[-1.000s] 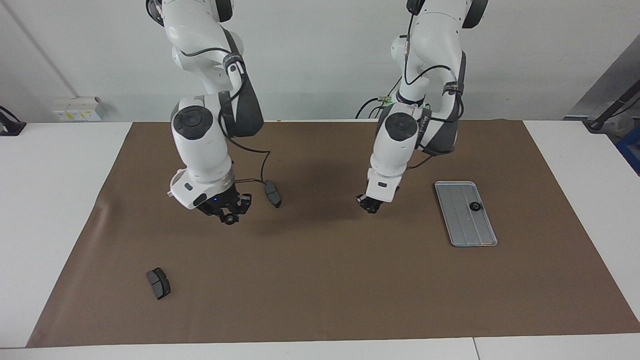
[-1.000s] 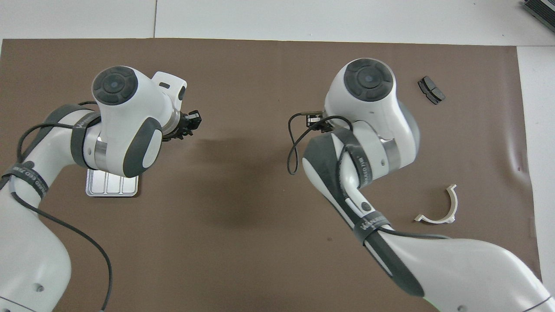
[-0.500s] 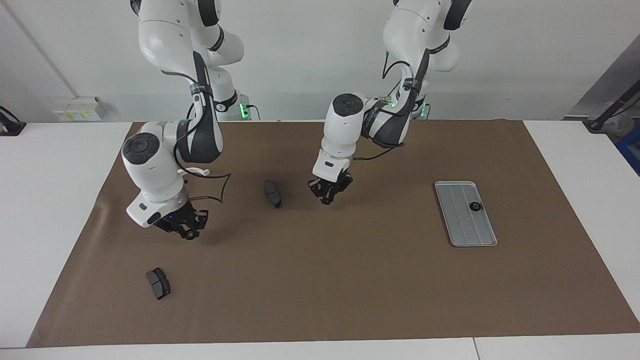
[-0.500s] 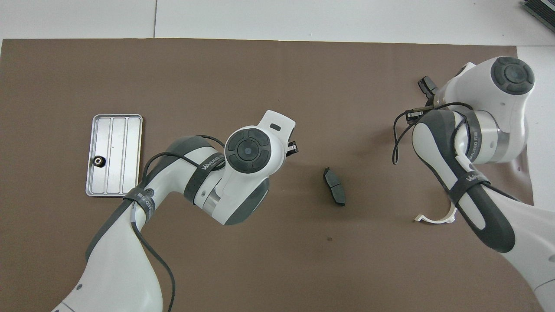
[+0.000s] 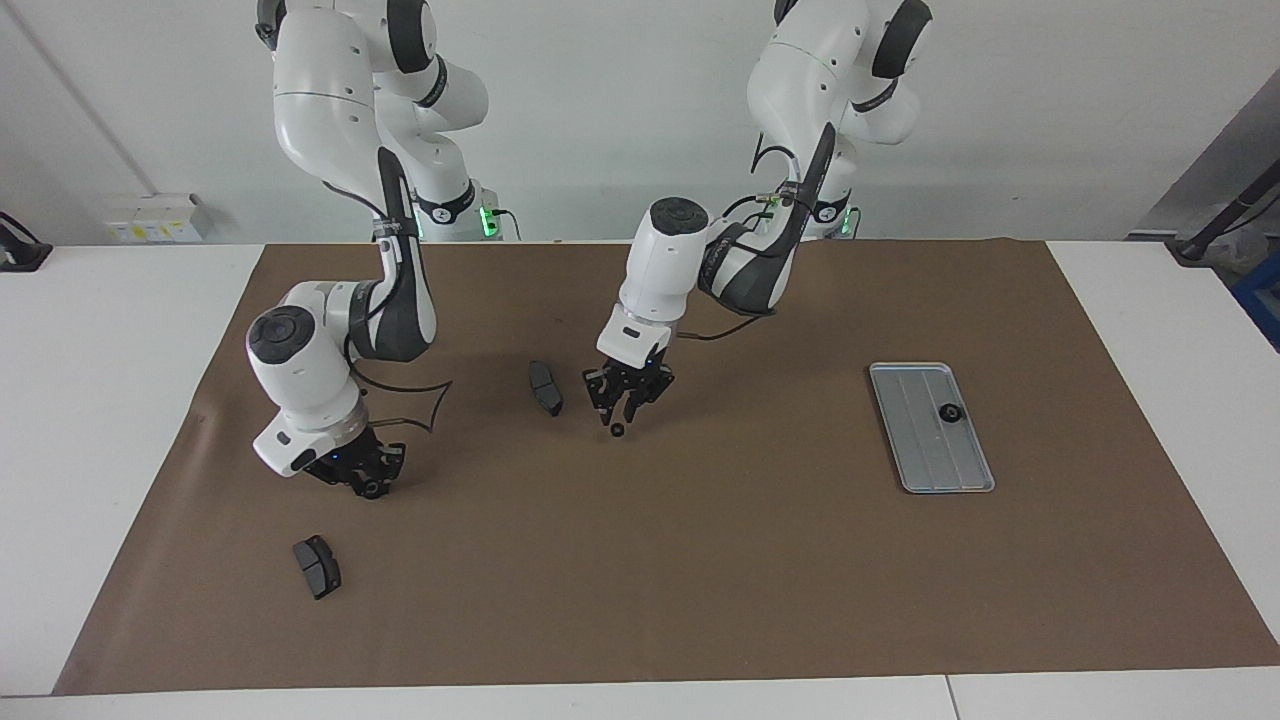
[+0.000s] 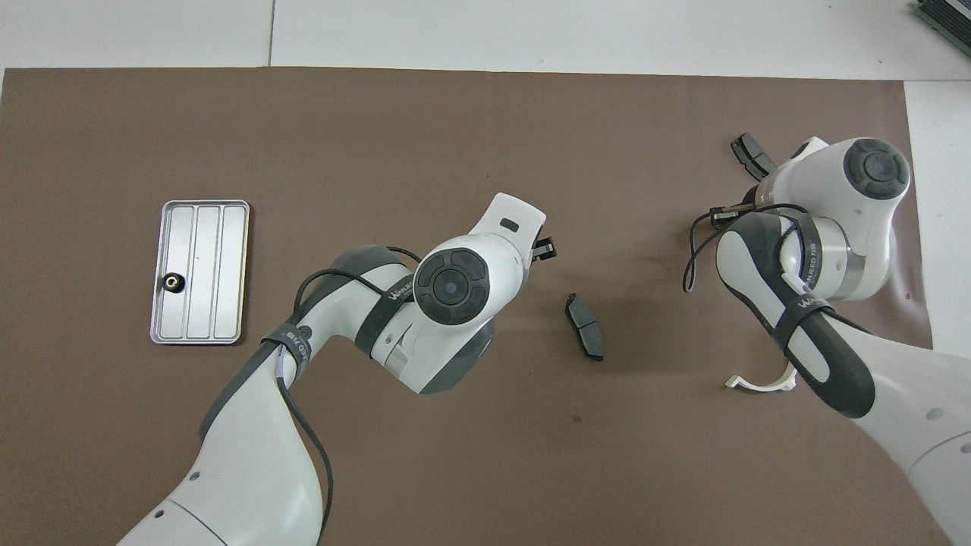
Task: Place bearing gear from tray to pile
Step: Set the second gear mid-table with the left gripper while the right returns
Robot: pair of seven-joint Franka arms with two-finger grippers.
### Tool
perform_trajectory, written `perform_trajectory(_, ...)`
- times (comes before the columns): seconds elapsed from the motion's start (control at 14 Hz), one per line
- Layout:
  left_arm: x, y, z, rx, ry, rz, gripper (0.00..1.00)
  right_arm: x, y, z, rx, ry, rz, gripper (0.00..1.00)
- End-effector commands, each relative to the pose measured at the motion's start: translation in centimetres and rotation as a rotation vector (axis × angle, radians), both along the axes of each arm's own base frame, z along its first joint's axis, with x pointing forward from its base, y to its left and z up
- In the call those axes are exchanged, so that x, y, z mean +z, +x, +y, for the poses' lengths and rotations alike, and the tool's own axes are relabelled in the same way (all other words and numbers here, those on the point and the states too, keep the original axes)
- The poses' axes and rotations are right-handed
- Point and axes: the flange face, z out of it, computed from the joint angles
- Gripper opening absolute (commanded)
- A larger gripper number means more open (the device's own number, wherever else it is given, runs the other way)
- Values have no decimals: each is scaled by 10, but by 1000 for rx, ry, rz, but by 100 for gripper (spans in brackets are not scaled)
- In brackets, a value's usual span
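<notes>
A small black bearing gear (image 5: 617, 429) is at the fingertips of my left gripper (image 5: 622, 410), which hangs open over the brown mat. It is beside a dark grey pad (image 5: 545, 387) of the pile. In the overhead view only the left gripper's tip (image 6: 545, 249) shows past the arm, and that gear is hidden. Another bearing gear (image 5: 949, 412) sits on the silver tray (image 5: 930, 470) at the left arm's end. My right gripper (image 5: 368, 487) is partly open low over the mat, close to a second pad (image 5: 317, 566).
The tray (image 6: 197, 227), its gear (image 6: 173, 282), both pads (image 6: 585, 337) (image 6: 753, 155) and a white half-ring bracket (image 6: 766, 383) show from overhead. The brown mat (image 5: 700, 580) covers most of the white table.
The left gripper has moved from near the tray toward the pad and opened, with a gear at its fingertips. The right gripper has moved toward its own end of the table and lowered.
</notes>
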Motion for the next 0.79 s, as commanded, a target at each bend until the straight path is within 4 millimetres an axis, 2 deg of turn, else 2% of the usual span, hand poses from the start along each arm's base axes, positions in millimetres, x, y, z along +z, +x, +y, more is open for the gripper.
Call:
perform_trajectory(0.0,1,7,-3,6,-24,-22,100,-5,-1,-4,-4,21,-2,14)
perform_trajectory(0.07,2,10,1,15,-19,-15,100,-5,-1,-3,-9,22,-4,79)
perform_trajectory(0.14,2,13,6,21,-11,-7,100,-1,-1,-4,-11,23,-5,100)
perform_trajectory(0.21,4,21,22,42,13,15,100,7,-1,-3,-10,26,-5,100)
perform_trajectory(0.5,39,63,117,175,96,99,100,65,-6,17,0,46,-26,100)
perform_trajectory(0.57,41,70,139,189,119,124,100,77,-7,30,-5,51,-31,100)
perform_trajectory(0.71,37,78,188,123,205,196,100,97,-5,76,-3,62,-22,100)
